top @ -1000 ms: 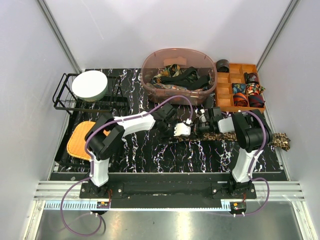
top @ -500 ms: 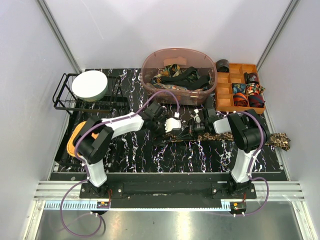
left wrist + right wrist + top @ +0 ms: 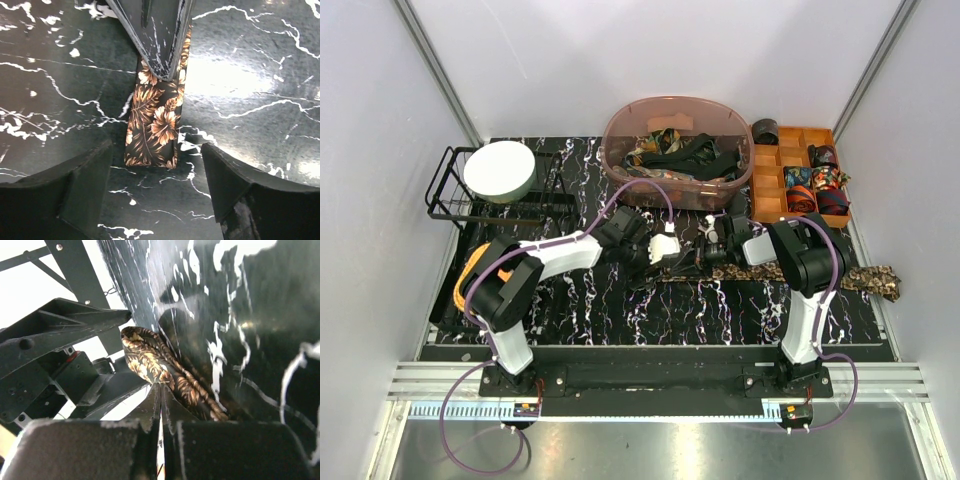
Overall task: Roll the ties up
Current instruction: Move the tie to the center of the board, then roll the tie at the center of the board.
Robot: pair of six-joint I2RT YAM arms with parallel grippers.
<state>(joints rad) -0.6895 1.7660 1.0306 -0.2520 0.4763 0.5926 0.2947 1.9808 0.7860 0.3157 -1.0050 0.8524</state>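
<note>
From above, we see the tie [image 3: 878, 282] trailing away from both meeting jaws across the tabletop [image 3: 620, 310], so rolling looks barely begun; our left wrist adds its end [image 3: 152, 125] lying between wide-open, empty left jaws; our right wrist shows the right jaws shut, their tip pinning the tie, so next we likely pinch and fold that end.

Left hand [image 3: 155, 152] low, fingers [image 3: 75, 185] wide apart; right hand [image 3: 160, 412] opposite, fingers tight together, tips downward

Dark tie [image 3: 152, 125] with tan leaf print; black table [image 3: 260, 75] veined white.
</note>
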